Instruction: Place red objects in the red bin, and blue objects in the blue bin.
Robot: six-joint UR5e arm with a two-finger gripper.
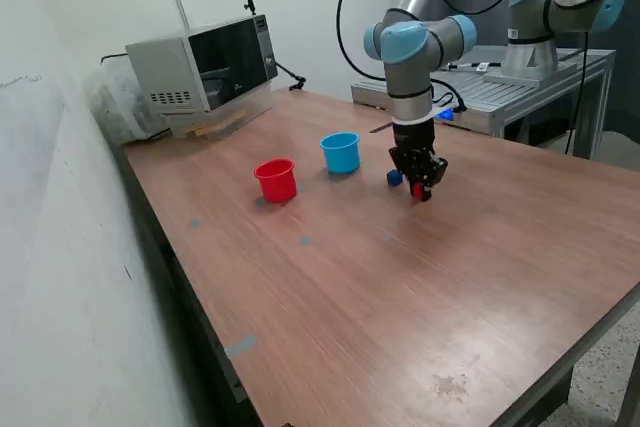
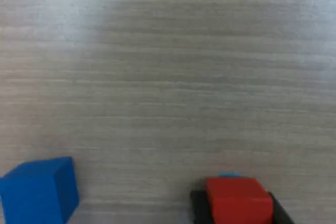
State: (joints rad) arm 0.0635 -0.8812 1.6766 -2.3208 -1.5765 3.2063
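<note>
My gripper point(image 1: 420, 187) is low over the table, its fingers closed against a small red cube point(image 1: 418, 190). In the wrist view the red cube point(image 2: 239, 200) sits between the dark fingers point(image 2: 197, 208), and whether it still touches the wood I cannot tell. Just beside the gripper, on the exterior view's left, a small blue cube point(image 1: 395, 178) point(image 2: 39, 190) rests on the table. Further to the exterior view's left stands the light blue cup point(image 1: 341, 152), the blue bin. The red cup point(image 1: 276, 180), the red bin, is beyond it. Both cups are upright.
A white microwave point(image 1: 205, 62) stands at the table's far corner on the exterior view's left. A metal bench point(image 1: 530, 77) carrying a second arm sits behind the table on the exterior view's right. The table edge point(image 1: 600, 317) runs along the near right.
</note>
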